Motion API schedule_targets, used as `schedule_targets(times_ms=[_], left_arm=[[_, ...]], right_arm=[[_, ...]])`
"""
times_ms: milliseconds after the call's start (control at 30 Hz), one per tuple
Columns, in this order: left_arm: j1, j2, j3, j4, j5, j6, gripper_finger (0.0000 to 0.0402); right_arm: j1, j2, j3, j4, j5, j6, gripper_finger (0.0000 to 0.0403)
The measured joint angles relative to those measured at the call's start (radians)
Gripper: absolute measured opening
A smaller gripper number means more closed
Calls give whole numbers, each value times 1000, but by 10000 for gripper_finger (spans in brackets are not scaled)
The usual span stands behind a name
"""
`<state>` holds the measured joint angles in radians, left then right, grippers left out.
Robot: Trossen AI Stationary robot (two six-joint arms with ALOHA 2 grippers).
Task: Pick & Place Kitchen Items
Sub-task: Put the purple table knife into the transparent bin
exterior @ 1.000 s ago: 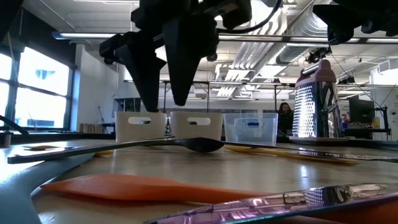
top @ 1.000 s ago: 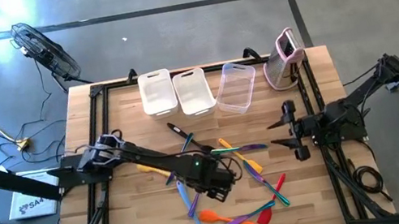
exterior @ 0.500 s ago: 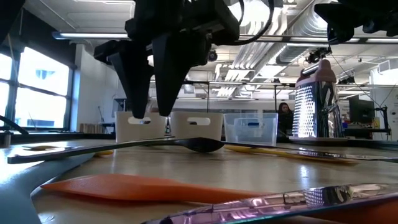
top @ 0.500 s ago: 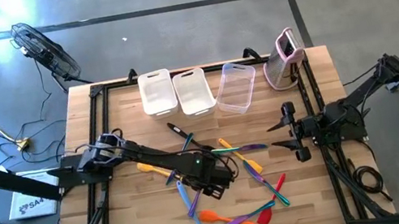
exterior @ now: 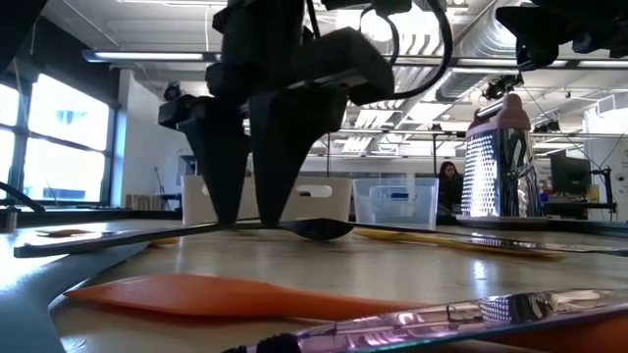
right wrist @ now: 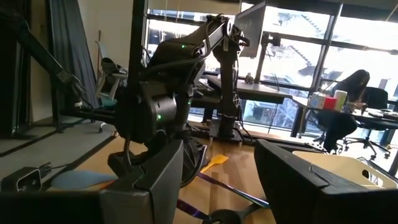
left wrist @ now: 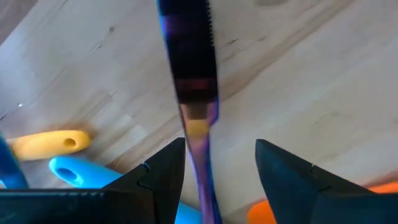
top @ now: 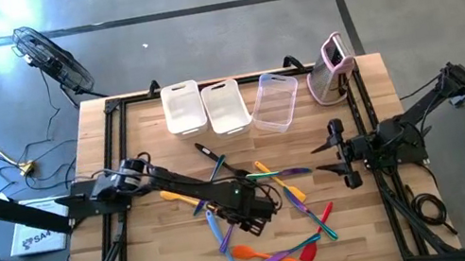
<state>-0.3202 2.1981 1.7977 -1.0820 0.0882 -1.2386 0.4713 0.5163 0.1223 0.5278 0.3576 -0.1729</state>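
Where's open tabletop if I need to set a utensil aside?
Bare wood lies between the white tubs and the left arm, and below the pink-and-white upright object around the right gripper. The utensil pile under the left gripper is crowded.

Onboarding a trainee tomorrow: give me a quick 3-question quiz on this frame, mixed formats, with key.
1. True or false: the left gripper has its open fingers astride a purple utensil.
2. Which arm waits at the table's right edge, gripper open? A) left B) right
3. Fill in: behind the pile stand three ___ in a row.

Key
1. True.
2. B, the right gripper.
3. Tubs, beside the upright pink-and-white object.
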Motion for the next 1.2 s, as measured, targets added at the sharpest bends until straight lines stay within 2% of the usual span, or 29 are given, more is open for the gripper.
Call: schedule_targets(times_ms=[1200], left_arm=[[-1, 2, -1, 7, -53, 2, 186]], right_arm=[[0, 0, 0, -2, -2, 20, 192]])
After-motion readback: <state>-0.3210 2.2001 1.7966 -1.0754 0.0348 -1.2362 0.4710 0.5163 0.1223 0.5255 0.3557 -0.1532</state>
